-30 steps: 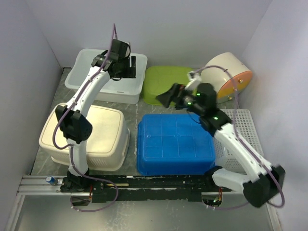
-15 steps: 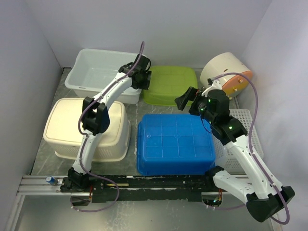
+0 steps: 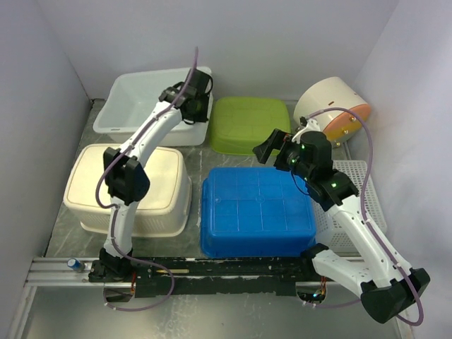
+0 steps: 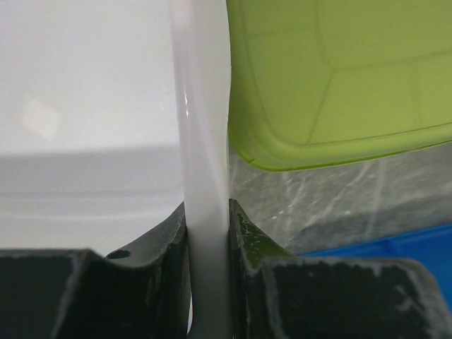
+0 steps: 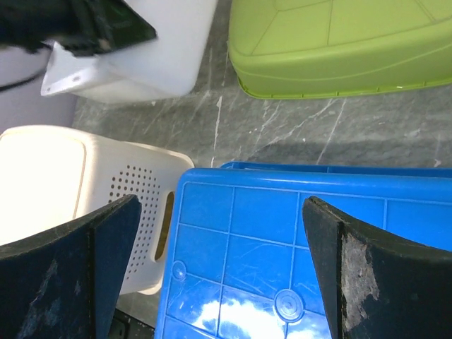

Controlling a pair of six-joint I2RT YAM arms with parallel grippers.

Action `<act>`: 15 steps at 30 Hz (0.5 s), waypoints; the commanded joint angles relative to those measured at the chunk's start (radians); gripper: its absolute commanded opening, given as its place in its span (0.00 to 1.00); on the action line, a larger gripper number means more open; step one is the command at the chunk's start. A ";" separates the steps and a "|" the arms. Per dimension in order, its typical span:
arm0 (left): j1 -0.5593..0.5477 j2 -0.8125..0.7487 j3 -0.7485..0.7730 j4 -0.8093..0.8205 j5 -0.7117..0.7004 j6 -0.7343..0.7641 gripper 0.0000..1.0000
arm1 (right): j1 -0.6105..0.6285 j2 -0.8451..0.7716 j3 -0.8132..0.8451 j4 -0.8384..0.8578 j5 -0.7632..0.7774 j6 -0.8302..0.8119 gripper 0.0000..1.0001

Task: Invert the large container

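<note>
Currently white tub (image 3: 134, 102) mouth-up, long axis L-R, left pincer (image 4: 209, 244) gripping rim.

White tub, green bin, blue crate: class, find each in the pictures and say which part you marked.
white tub (image 3: 138, 102): top external view, its inner floor.
green bin (image 3: 247, 123): top external view, its upturned base.
blue crate (image 3: 256, 212): top external view, middle of its upturned base.
</note>
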 commanded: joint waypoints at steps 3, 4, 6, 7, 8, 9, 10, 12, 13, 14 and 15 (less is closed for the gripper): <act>-0.001 -0.220 0.130 0.059 0.080 -0.074 0.07 | -0.004 -0.004 -0.030 0.041 -0.041 0.024 1.00; 0.005 -0.247 0.126 0.076 0.106 -0.103 0.07 | -0.005 -0.003 -0.030 0.045 -0.045 0.025 1.00; 0.029 -0.287 0.112 0.109 0.168 -0.145 0.07 | -0.005 -0.002 -0.030 0.050 -0.051 0.027 1.00; 0.042 -0.301 0.112 0.119 0.204 -0.164 0.07 | -0.004 -0.002 -0.031 0.052 -0.053 0.029 1.00; 0.057 -0.311 0.117 0.124 0.241 -0.185 0.07 | -0.005 -0.002 -0.030 0.054 -0.055 0.029 1.00; 0.071 -0.319 0.118 0.132 0.286 -0.208 0.07 | -0.005 -0.003 -0.031 0.056 -0.057 0.030 1.00; 0.088 -0.329 0.113 0.145 0.332 -0.233 0.07 | -0.005 -0.003 -0.031 0.057 -0.059 0.033 1.00; 0.129 -0.375 0.055 0.220 0.446 -0.298 0.07 | -0.005 -0.003 -0.054 0.061 -0.066 0.037 1.00; 0.154 -0.390 0.012 0.253 0.503 -0.334 0.07 | -0.004 -0.002 -0.060 0.062 -0.067 0.039 1.00; 0.184 -0.419 -0.041 0.312 0.560 -0.384 0.07 | -0.005 -0.003 -0.063 0.063 -0.070 0.041 1.00; 0.218 -0.447 -0.092 0.390 0.620 -0.436 0.07 | -0.005 -0.003 -0.066 0.066 -0.071 0.043 1.00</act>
